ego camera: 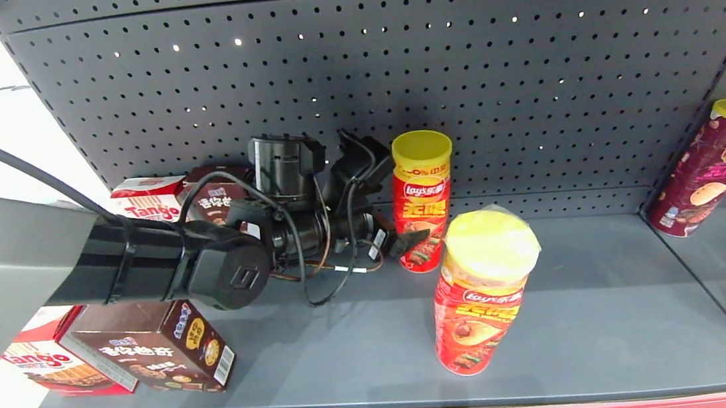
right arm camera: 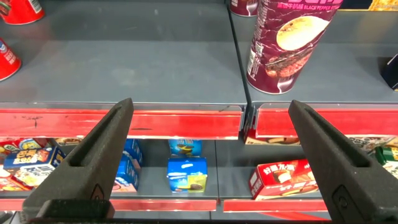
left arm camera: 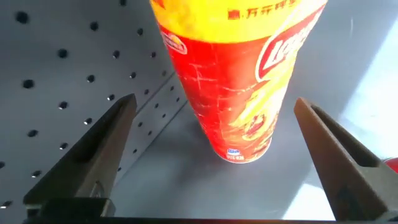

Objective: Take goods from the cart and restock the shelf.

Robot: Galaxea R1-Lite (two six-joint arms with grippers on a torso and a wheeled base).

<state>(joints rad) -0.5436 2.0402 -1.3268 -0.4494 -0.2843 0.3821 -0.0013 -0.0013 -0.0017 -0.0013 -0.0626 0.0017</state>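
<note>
Right jaws: spread wide, holding nothing, out in front of the shelf's red front edge [right arm camera: 180, 121]. Beyond them a purple can [right arm camera: 286, 43] stands near the front of the shelf [ego camera: 613, 313]. Blue packs [right arm camera: 186, 174] sit on the lower shelf [right arm camera: 230, 186].

Shelf front, left end: brown box [ego camera: 150, 348], with a red wafer box [ego camera: 52, 367] just beside it. Front red can [ego camera: 485, 292], yellow lid, stands near mid-shelf, apart from the boxes.

Farther back: left jaws spread, one on each side of the back red can [left arm camera: 239, 81], with a gap on both sides and no contact seen. This can stands upright close to the pegboard [ego camera: 524, 82].

Rear left, behind the arm: two more boxes, partly hidden. Far right: purple can [ego camera: 709, 167], upright.
</note>
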